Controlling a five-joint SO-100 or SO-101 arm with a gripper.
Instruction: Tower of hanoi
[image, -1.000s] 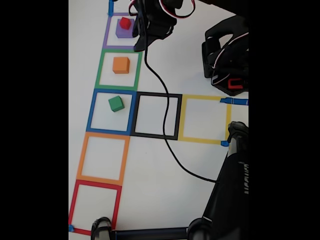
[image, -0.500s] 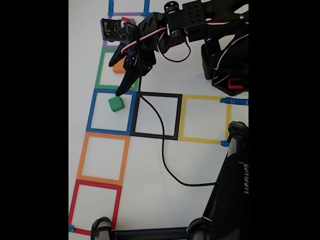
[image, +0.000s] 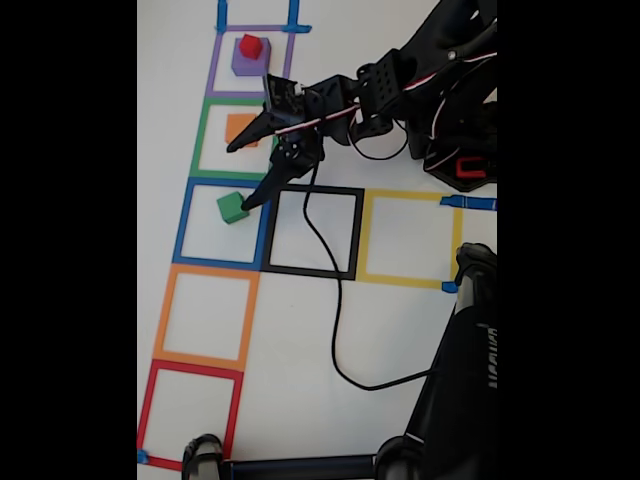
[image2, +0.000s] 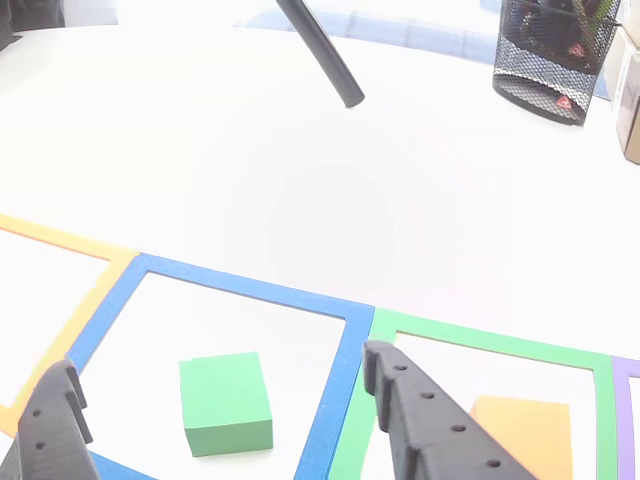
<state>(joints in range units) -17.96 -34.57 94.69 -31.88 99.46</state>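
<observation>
The black fingers (image: 241, 176) are spread wide open, holding nothing. They are above a small matte green cube (image: 232, 207), which lies inside a blue tape square (image: 190, 215) on the smooth white surface (image: 300, 330).

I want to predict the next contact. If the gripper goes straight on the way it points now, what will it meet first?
Most likely the green block: in the other view it lies between the open jaws of the gripper, inside the blue square. Height above the table is unclear.

Small cube (image: 250, 46) atop larger cube (image: 249, 64), seemingly.
</observation>
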